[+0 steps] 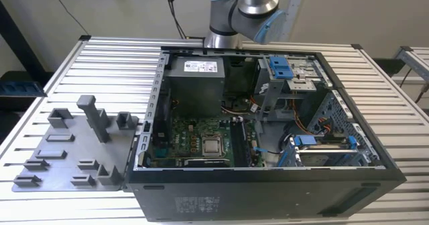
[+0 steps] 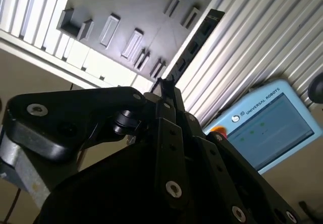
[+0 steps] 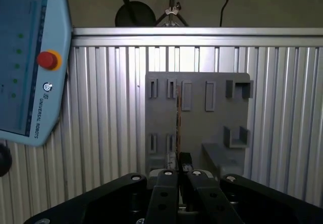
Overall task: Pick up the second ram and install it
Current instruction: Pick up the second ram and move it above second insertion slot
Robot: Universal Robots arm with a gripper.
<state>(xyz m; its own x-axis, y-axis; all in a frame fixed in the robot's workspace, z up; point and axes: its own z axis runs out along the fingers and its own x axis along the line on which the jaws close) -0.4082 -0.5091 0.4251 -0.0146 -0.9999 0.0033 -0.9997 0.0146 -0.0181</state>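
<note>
The tool (image 3: 179,176) is clamped on the ram (image 3: 177,118): in both wrist views its two fingers press together on one end of the stick, and the rest juts straight out past the tips.

Seen edge-on in the first wrist view, the ram is a hairline with a faint brown cast. In the second wrist view (image 2: 194,45) its broad face shows as long, narrow and flat, with a row of small dark rectangular chips. It reads dark there, and I cannot make out its colour. It looks straight and square in the grip, not skewed.

The ram hangs in the air, touching nothing but the fingers. Behind it, well apart, lies the grey tray (image 3: 212,128) with its slots and brackets on the slatted desk (image 3: 111,108), and a pendant (image 3: 25,57) lies off to one side.

In the exterior view the arm (image 1: 244,14) rises at the desk's far edge behind the open case (image 1: 268,195). The tray sits near the edge on the exterior view's left.

By my reading the pick-up is done and the carry to the case is in hand. Installing calls for lining the stick's long edge up with a free slot on the motherboard (image 1: 194,134) and pressing it squarely down. The slots are too small to tell apart here.
</note>
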